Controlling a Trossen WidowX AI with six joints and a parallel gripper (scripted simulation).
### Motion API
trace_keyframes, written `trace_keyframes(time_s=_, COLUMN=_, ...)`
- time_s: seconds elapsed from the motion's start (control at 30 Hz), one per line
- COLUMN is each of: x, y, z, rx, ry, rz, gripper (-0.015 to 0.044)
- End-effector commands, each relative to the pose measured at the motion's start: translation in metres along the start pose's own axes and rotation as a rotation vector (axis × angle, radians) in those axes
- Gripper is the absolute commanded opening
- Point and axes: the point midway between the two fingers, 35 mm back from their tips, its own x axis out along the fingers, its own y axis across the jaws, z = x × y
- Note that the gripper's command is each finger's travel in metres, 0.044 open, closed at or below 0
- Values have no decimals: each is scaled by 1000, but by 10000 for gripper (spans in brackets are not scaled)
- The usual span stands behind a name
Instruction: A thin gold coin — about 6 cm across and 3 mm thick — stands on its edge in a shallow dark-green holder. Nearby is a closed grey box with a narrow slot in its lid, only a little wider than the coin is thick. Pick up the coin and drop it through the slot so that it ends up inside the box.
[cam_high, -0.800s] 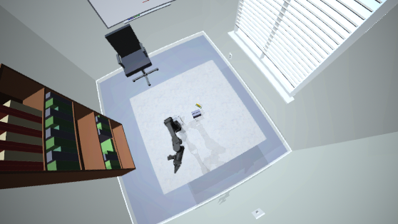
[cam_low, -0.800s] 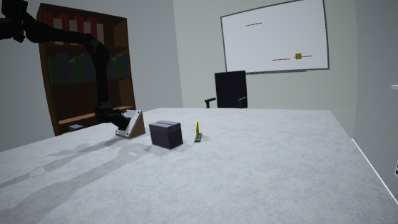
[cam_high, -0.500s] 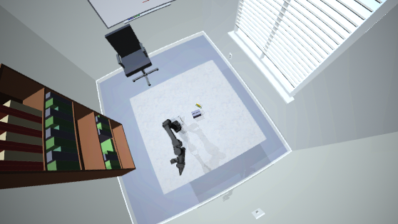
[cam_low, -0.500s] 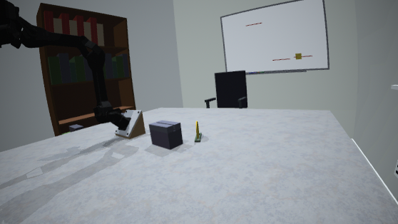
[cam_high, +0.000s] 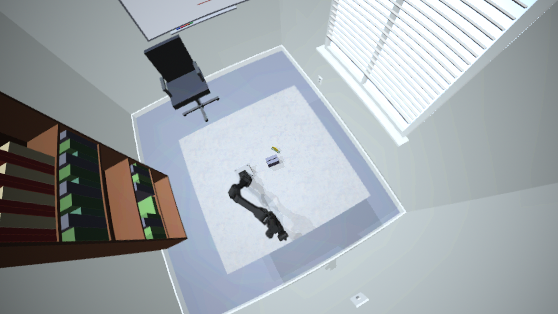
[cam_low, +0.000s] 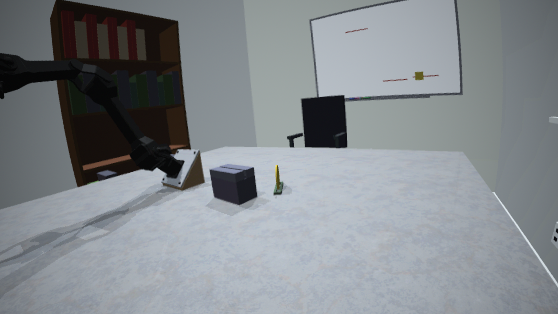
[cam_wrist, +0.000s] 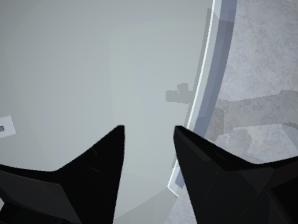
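The gold coin (cam_high: 275, 149) (cam_low: 277, 176) stands on edge in its dark-green holder (cam_low: 278, 191). The closed grey box (cam_high: 272, 161) (cam_low: 234, 185) stands beside it, between the coin and the arm's base, with the slot visible as a dark line across its lid in the exterior view. My gripper (cam_wrist: 149, 131) is partly open with nothing between its fingertips; it points away from the coin and box, toward a wall. In the top view the gripper (cam_high: 285, 237) is far from both, near the opposite edge of the table.
The arm's base sits on a wedge-shaped mount (cam_low: 195, 172) beside the box. The table (cam_high: 320, 185) (cam_low: 350, 240) carries these things. A bookcase (cam_high: 115, 200) (cam_low: 120, 120), an office chair (cam_high: 185, 80) (cam_low: 324, 121) and blinds stand around it.
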Motion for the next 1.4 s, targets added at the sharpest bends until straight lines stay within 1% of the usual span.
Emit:
trace_keyframes(time_s=0.0, x=11, y=-25, z=-49, rx=-44, ry=143, rz=-94, gripper=161)
trace_keyframes(time_s=0.17, x=16, y=-71, z=-125, rx=-105, ry=309, rz=-250, gripper=161)
trace_keyframes(time_s=0.33, x=-6, y=-114, z=-201, rx=-198, ry=486, rz=-381, gripper=161)
trace_keyframes(time_s=0.53, x=-57, y=-165, z=-281, rx=-345, ry=680, rz=-521, gripper=161)
trace_keyframes(time_s=0.77, x=-142, y=-231, z=-351, rx=-576, ry=860, rz=-670, gripper=161)
trace_keyframes(time_s=0.93, x=-217, y=-277, z=-380, rx=-783, ry=965, rz=-745, gripper=161)
trace_keyframes(time_s=1.07, x=-280, y=-312, z=-389, rx=-973, ry=1027, rz=-779, gripper=161)
trace_keyframes(time_s=1.23, x=-358, y=-356, z=-382, rx=-1230, ry=1080, rz=-781, gripper=161)
trace_keyframes(time_s=1.37, x=-402, y=-382, z=-368, rx=-1400, ry=1088, rz=-759, gripper=161)
